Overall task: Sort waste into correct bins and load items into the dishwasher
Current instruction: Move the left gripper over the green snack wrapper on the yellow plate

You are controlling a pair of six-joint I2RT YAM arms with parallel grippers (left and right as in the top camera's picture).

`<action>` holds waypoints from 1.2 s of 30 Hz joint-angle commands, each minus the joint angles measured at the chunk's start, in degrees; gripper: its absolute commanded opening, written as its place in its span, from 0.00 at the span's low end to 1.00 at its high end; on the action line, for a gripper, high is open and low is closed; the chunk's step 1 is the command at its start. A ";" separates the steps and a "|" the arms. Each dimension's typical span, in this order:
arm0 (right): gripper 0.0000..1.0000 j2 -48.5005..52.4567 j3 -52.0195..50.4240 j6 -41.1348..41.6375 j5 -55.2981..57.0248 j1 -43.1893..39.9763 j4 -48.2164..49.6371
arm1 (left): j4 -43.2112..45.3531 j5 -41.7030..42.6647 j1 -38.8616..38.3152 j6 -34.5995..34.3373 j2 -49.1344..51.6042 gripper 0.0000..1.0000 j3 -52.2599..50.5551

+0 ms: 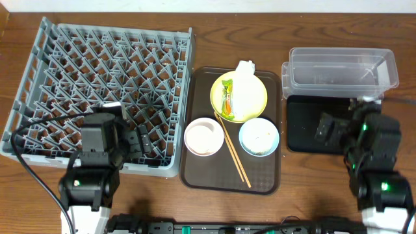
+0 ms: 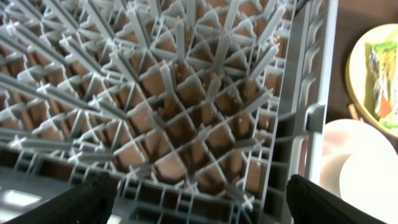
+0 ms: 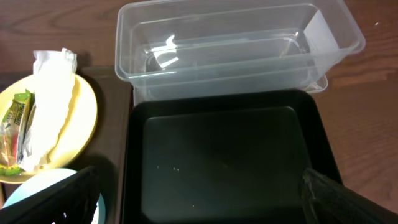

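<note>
The grey dish rack [image 1: 97, 78] fills the left; it also shows in the left wrist view [image 2: 186, 112]. My left gripper [image 1: 143, 142] [image 2: 202, 205] is open and empty above its near right corner. The brown tray [image 1: 260, 172] holds the yellow plate [image 1: 218, 88] with the white napkin [image 1: 246, 84] and green-and-orange wrapper [image 1: 227, 101], a white bowl [image 1: 203, 138], a light blue bowl [image 1: 259, 137] with whitish bits, and chopsticks [image 1: 233, 153]. My right gripper [image 1: 325, 127] [image 3: 205, 199] is open and empty over the black tray [image 1: 302, 123] [image 3: 224, 155]. The clear box [image 1: 341, 68] [image 3: 236, 43] stands behind it. No small cup shows.
The right wrist view shows the plate [image 3: 74, 118], napkin [image 3: 53, 99], wrapper [image 3: 15, 130] and blue bowl's rim [image 3: 37, 190] at left. A few white specks lie in the black tray. The left wrist view shows the white bowl [image 2: 354, 162] beyond the rack's wall.
</note>
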 commanded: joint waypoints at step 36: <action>0.98 3.98 4.72 8.41 9.77 -0.55 -12.57 | 7.93 9.16 -19.76 -0.96 38.73 0.89 30.82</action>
